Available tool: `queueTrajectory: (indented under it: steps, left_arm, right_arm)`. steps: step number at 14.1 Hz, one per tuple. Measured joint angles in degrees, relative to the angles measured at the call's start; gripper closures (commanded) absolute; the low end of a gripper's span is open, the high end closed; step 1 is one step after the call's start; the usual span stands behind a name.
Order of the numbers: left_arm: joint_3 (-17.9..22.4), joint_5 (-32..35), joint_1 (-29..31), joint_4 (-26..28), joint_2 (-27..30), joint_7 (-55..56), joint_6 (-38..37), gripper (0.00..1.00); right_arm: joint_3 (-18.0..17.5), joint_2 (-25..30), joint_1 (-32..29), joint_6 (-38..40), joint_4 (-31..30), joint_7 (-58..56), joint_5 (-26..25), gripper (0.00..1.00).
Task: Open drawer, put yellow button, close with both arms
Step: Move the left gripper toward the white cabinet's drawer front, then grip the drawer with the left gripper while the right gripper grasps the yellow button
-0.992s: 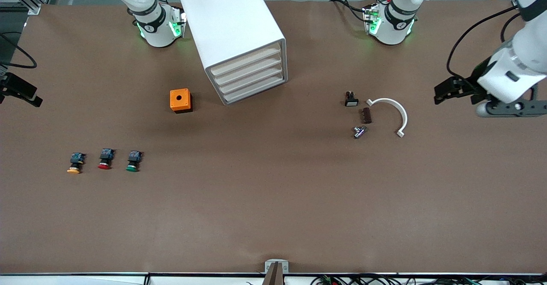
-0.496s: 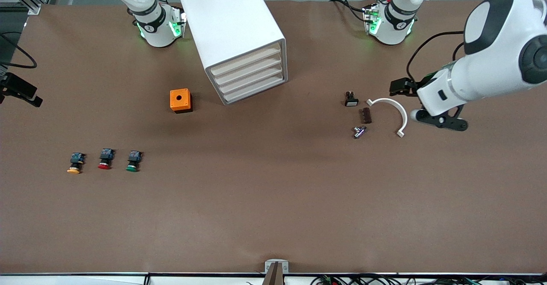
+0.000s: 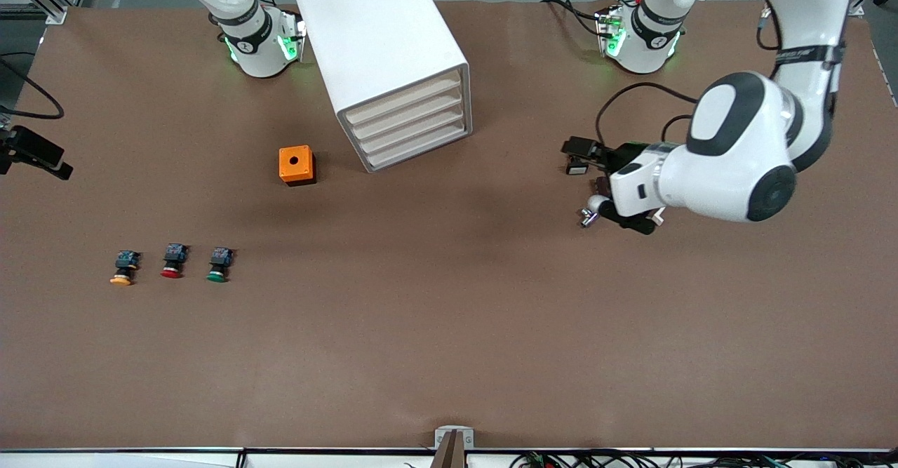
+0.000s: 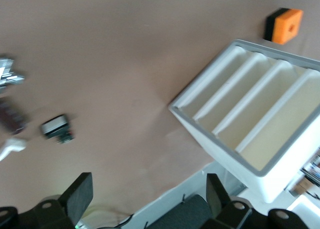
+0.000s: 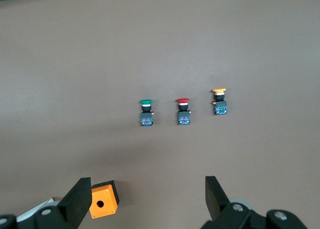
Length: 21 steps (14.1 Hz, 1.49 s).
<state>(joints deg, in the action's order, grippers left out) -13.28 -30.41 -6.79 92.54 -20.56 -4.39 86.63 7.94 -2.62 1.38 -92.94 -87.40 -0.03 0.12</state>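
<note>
One white cabinet (image 3: 382,57) stands on the table (image 3: 449,328) with four drawers, all shut, the top drawer (image 3: 405,100) among them. There are three pushbuttons: one yellow button (image 3: 123,268), one red button (image 3: 172,261) and one green button (image 3: 219,264). There is also one orange box (image 3: 296,165), and two arms are in view.

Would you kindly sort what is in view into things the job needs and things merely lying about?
Needed: drawer, yellow button, left pincer, right pincer.
Lying about: red button, green button, orange box, small parts under the left arm.
</note>
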Motion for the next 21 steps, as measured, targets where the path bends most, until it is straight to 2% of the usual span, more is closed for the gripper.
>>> queueTrajectory:
  steps: [3,7,10,14,18,21]
  left_arm:
    - [-3.35,-6.26,-0.29,0.63,-3.19,-3.48,5.11,0.0]
    - [-7.91,-17.48,-1.07,6.04,-6.49,-10.38,14.76,0.0]
    - [-9.07,-23.98,-3.43,7.74,-9.61,-16.05,15.9,0.0]
    - [-9.94,-31.48,-5.94,9.05,-14.18,-23.06,15.81,0.0]
    - [-12.36,-35.66,-6.14,9.14,-17.93,-27.82,15.66,0.0]
    - [-14.12,-38.56,-6.18,9.42,-18.6,-30.92,15.56,0.06]
  right_arm:
    - [-0.04,-1.53,0.03,-0.03,-0.01,0.0,-2.68,0.0]
    - [0.39,-4.47,-0.91,0.11,-0.45,0.0,-3.51,0.0]
    - [0.74,-8.97,-3.76,-1.37,-0.87,-1.7,-3.51,0.0]
    - [0.88,-14.83,-7.84,-8.77,-2.04,-6.37,-3.51,0.0]
    - [0.92,-19.55,-10.74,-14.63,-3.13,-10.61,-3.51,0.0]
    - [0.92,-20.72,-11.67,-22.87,-7.88,-11.23,-3.51,0.0]
